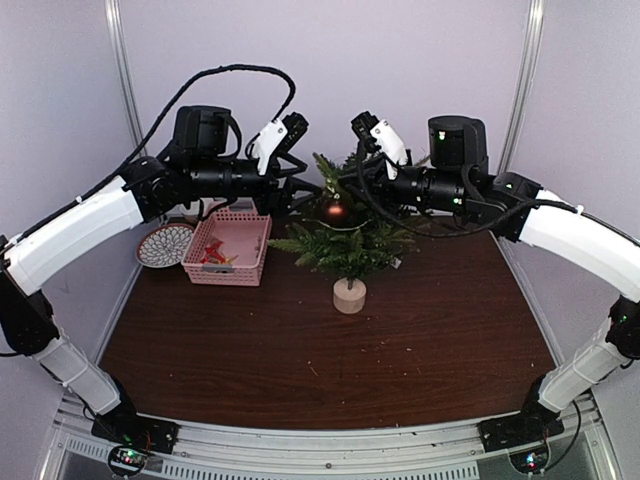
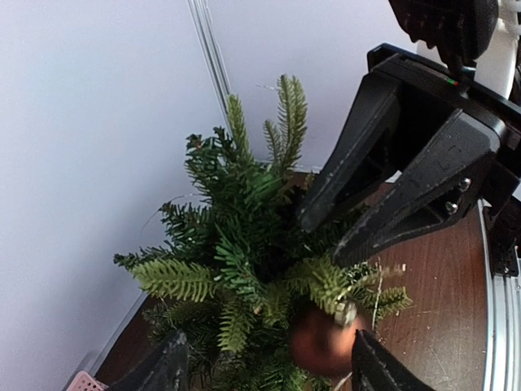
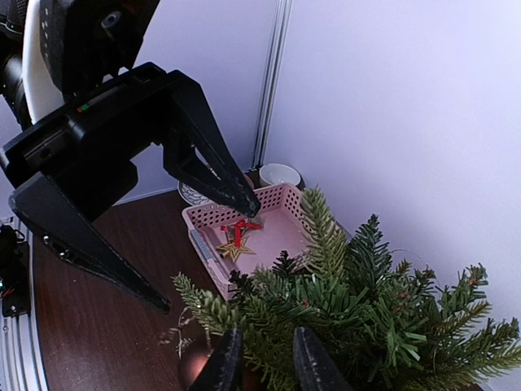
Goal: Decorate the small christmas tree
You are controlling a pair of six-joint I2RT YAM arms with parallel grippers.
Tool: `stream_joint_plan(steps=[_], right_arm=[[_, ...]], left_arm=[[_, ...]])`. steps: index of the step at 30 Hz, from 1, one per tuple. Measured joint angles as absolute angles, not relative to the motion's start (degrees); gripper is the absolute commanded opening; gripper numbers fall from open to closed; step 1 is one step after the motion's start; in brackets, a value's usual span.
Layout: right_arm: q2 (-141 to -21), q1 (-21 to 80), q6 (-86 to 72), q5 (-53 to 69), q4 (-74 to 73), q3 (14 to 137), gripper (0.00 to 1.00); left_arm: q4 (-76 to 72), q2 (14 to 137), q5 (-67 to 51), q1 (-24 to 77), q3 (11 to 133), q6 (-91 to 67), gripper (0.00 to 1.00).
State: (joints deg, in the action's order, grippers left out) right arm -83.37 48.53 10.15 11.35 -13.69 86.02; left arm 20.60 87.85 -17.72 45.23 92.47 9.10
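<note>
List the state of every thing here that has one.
Left gripper: jaws wide open, empty.
Right gripper: jaws narrow among branches; grip unclear.
Small christmas tree: upright on its stump.
Bauble: among the tree's upper branches.
Pink basket: ornaments inside.

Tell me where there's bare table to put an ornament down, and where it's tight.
The table is bare from the stump forward to the near edge, and right of the tree. Tight: back left around basket and plate, and the treetop between both arms' jaws.
</note>
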Motion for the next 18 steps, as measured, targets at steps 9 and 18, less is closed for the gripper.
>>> stream_joint_plan(steps=[9,18], right_arm=[[-82.6,48.5,10.2,10.8,-13.7,86.0,0.25],[-78.5,48.5,10.2,10.6,-13.5,84.8,0.26]], left_arm=[[20.2,85.0,-14.5,45.2,89.9,8.4,0.73],[19.3,78.8,-12.8,33.5,79.3,-5.0,0.73]])
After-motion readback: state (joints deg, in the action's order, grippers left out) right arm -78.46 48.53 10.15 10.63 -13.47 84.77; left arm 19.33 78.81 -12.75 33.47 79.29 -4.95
